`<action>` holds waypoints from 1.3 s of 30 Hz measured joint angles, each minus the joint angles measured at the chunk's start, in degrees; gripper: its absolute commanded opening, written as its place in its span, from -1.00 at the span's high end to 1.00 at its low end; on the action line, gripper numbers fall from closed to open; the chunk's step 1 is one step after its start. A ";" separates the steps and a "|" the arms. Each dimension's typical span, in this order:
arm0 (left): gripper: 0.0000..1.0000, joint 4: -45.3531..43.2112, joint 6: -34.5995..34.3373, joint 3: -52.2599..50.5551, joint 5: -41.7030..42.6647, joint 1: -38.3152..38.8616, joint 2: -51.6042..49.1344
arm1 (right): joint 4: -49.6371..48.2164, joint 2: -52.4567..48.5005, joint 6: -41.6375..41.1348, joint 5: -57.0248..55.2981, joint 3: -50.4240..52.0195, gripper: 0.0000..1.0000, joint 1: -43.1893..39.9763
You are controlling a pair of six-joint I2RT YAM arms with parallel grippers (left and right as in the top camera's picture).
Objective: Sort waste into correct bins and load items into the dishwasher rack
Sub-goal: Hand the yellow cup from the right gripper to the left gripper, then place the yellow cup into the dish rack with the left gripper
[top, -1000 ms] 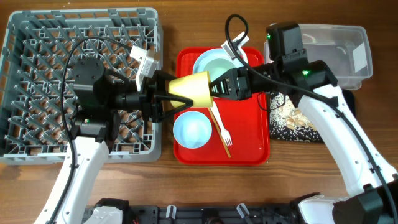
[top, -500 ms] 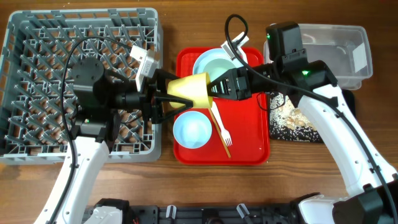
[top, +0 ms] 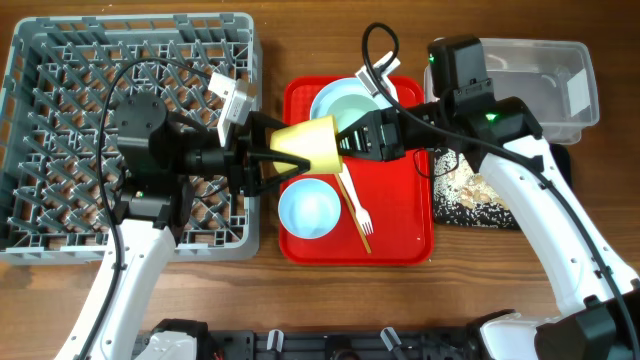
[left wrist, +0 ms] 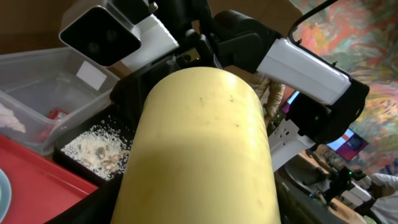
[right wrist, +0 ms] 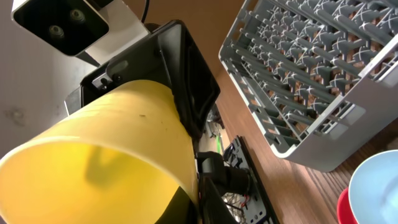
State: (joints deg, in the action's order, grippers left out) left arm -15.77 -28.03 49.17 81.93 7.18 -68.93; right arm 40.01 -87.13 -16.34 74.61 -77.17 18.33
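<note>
The right pincer (top: 345, 142) is pinching the rim of the small yellow plastic cup (top: 308, 140). The left pincer (top: 283, 150) is flanking it, but I cannot tell if it is gripping. The cup is probably light, stiff and slippery, so squeezing its sidewalls seems best.

The dishwasher rack (top: 60, 120) sat at the desk's (top: 460, 290) left, the serving tray (top: 410, 230) in the middle with a bowl (top: 308, 208) on it, and the tub (top: 540, 60) behind the shallow tray (top: 500, 224) at right.

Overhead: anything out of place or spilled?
Only the yellow cup: it lies on its side in mid-air over the red tray's left edge, with the right gripper pinching its rim and the left gripper straddling its base end. Nothing looks spilled on the table.
</note>
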 measured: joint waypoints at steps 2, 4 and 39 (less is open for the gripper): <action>-0.13 -0.07 -0.15 0.00 -0.02 -0.07 -0.04 | 0.00 0.00 0.17 0.00 0.00 0.91 0.00; -0.11 -0.04 -0.17 0.00 -0.07 -0.07 -0.09 | 0.00 0.00 0.20 0.02 0.00 0.91 0.00; 0.92 58.16 9.90 2.84 -45.81 -21.64 2.21 | 16.37 -0.02 -1.81 -40.30 0.00 0.43 -8.68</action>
State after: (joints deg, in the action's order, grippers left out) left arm 42.39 -18.13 52.01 36.12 -14.46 -66.72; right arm 56.38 -87.15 -18.15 34.30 -77.17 9.65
